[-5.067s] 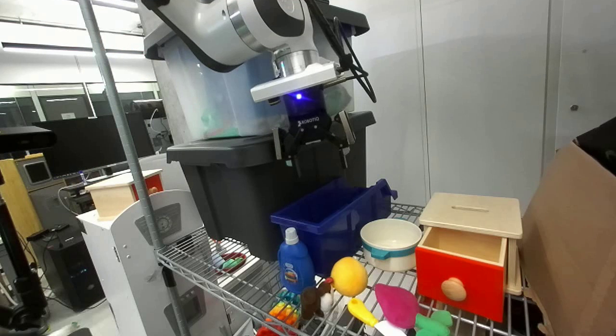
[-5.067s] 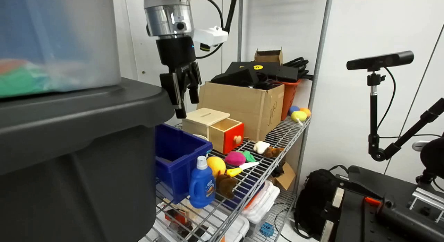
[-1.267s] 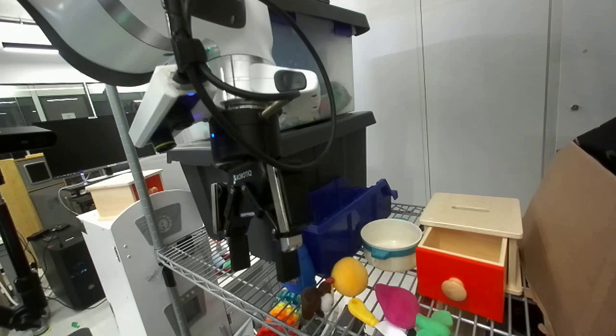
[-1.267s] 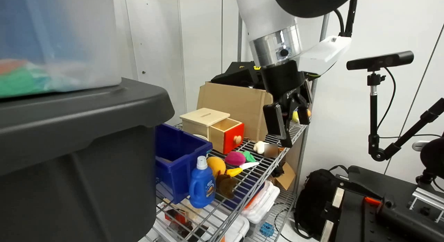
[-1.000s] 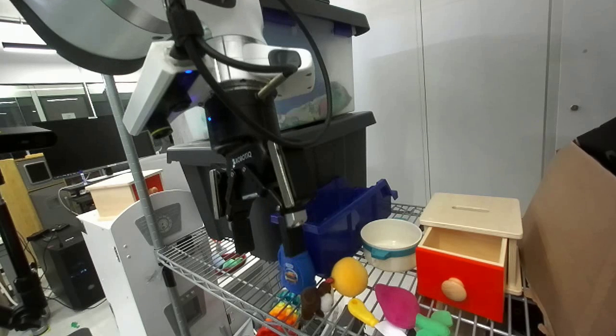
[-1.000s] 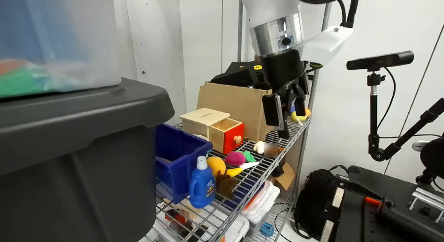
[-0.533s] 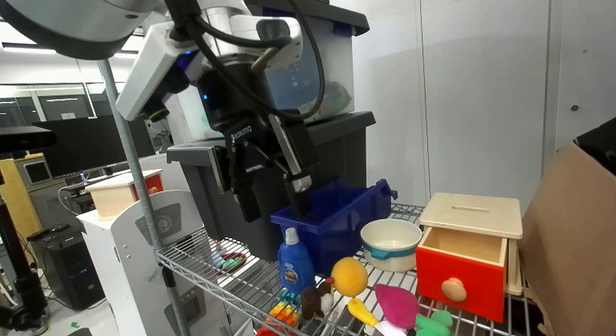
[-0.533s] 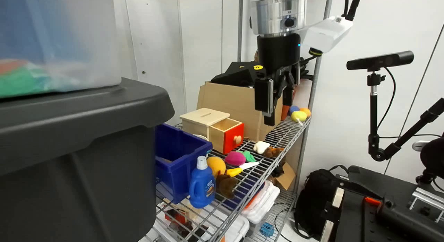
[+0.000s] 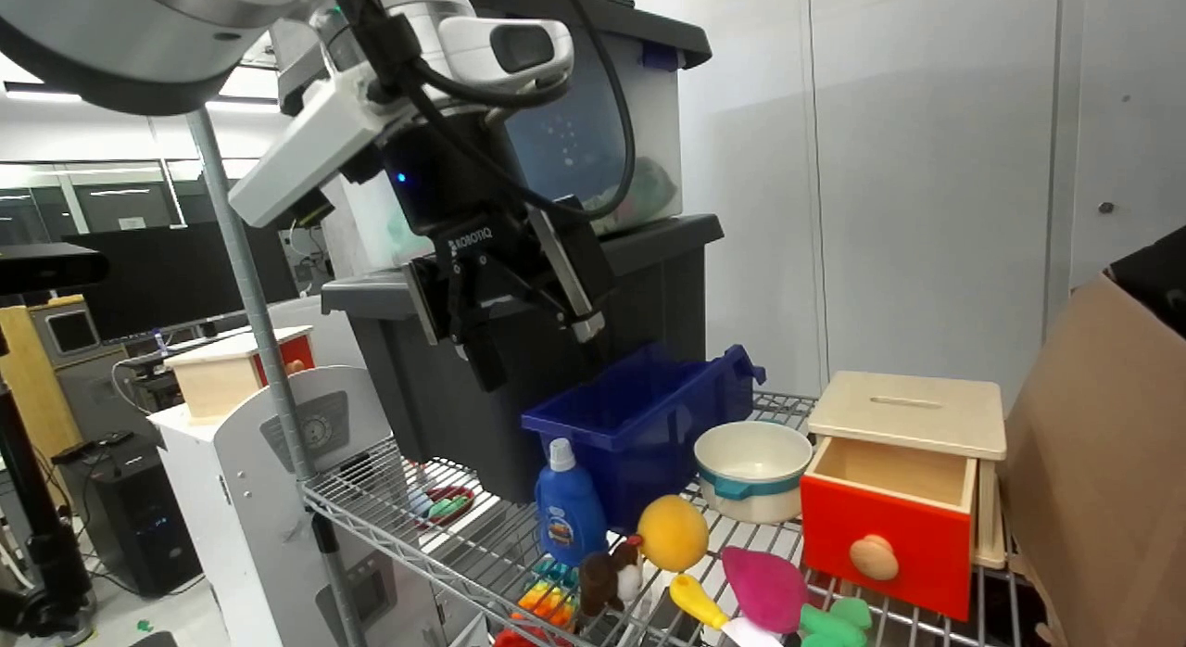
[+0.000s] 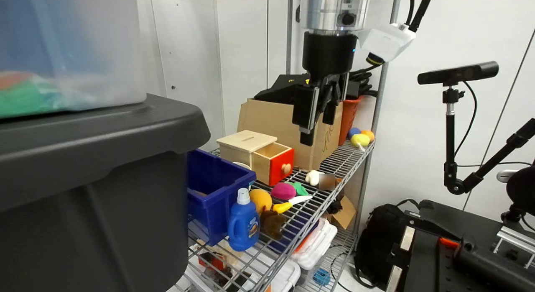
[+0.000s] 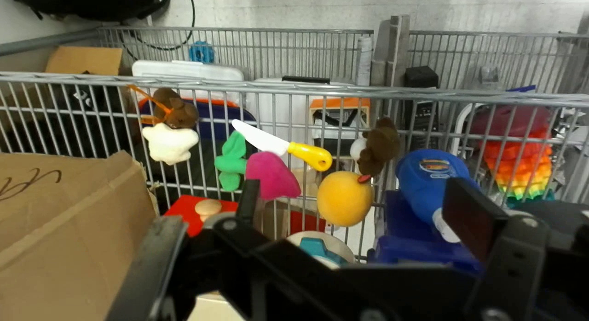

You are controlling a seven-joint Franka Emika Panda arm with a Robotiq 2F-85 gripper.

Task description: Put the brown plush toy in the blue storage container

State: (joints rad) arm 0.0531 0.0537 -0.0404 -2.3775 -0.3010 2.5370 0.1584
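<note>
Wire shelf (image 9: 371,525): down below the pincer (image 9: 541,364), which just hangs in mid-air over it, looking kinda tilted in an exterior view
Blue storage container (image 9: 681,434): lower than the pincer and off toward the finger on the right of the wrist view, partly blocked there
Pincer's grip: fingers (image 11: 469,215) are spread way apart, only air in the gap, tips well apart from the stuff underneath
Blue bottle (image 11: 425,178): below that same finger, which covers a bit of it
Yellow ball (image 11: 344,199): well below the pincer, lined up between the two fingers in the wrist view
Brown plush toy (image 11: 382,146): ok so there's two brown ones and I can't tell which is meant. This one's well below the pincer too, sideways between the fingers in the wrist view, sitting between ball and bottle
Other brown plush (image 11: 183,115): also well below, out past the finger on the left of the wrist view, right next to a white plush (image 11: 169,144)
</note>
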